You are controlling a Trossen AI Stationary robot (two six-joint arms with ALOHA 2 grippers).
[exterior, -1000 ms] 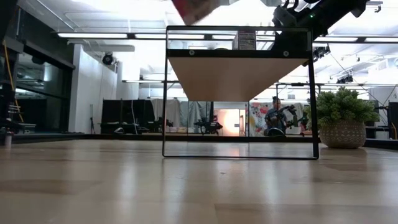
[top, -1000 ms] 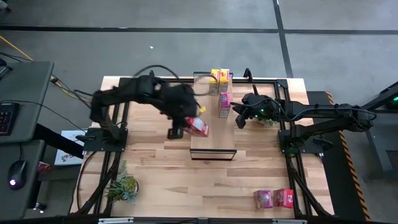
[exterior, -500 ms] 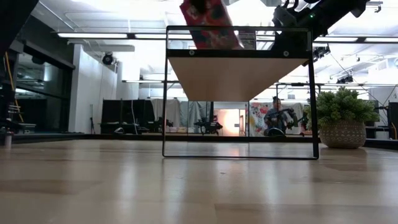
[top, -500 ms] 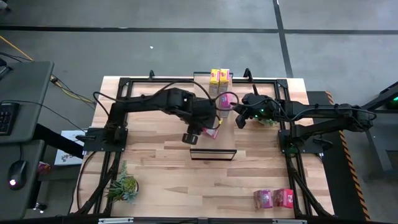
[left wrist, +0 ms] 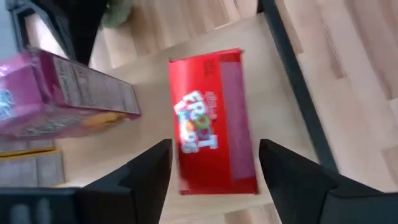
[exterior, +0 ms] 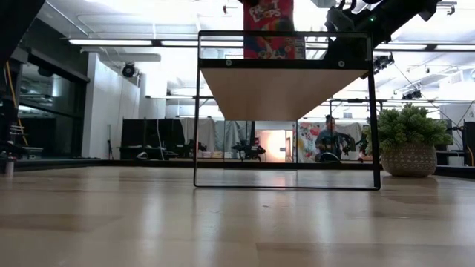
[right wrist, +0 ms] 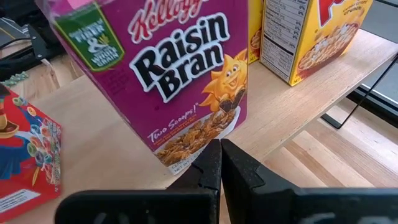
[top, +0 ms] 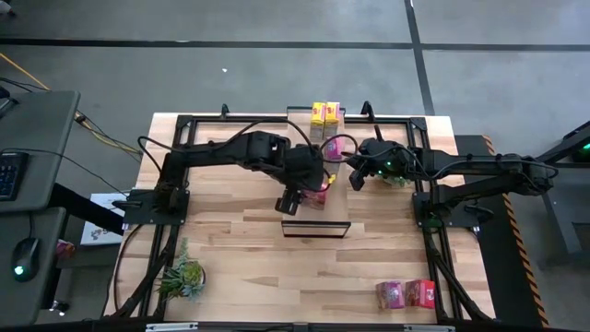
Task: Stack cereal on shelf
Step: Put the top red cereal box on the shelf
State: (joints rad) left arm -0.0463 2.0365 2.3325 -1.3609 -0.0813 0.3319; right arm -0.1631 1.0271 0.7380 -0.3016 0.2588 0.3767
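Note:
The shelf [top: 316,216] stands mid-table, its light wood top raised on a black frame [exterior: 286,89]. On that top a red cereal box [left wrist: 214,118] stands upright on its bottom edge [exterior: 269,53]. My left gripper [left wrist: 214,149] hangs open over it from the left, one finger on each side of the box, and no touch shows. Farther back on the shelf stand a magenta box [right wrist: 168,68] and two yellow boxes [top: 324,113]. My right gripper [right wrist: 221,149] is shut, close by the magenta box's lower edge. My right gripper's shut fingertips [right wrist: 211,155] lie right at the lower corner of the magenta box [right wrist: 186,163], coming slanting down from the table's right. I cannot tell whether they touch it. The box stands on the shelf top.
A magenta box [top: 389,295] and a red box [top: 421,292] lie on the table near its front right corner. A small plant [top: 182,277] sits at the front left. A potted plant [exterior: 404,144] stands right of the shelf, under my right arm. Black rails border the table.
My left gripper has carried the red box toward the table's right and down over the shelf, rolling as it went. The box, tilted in the air at first, now stands upright on the shelf top.

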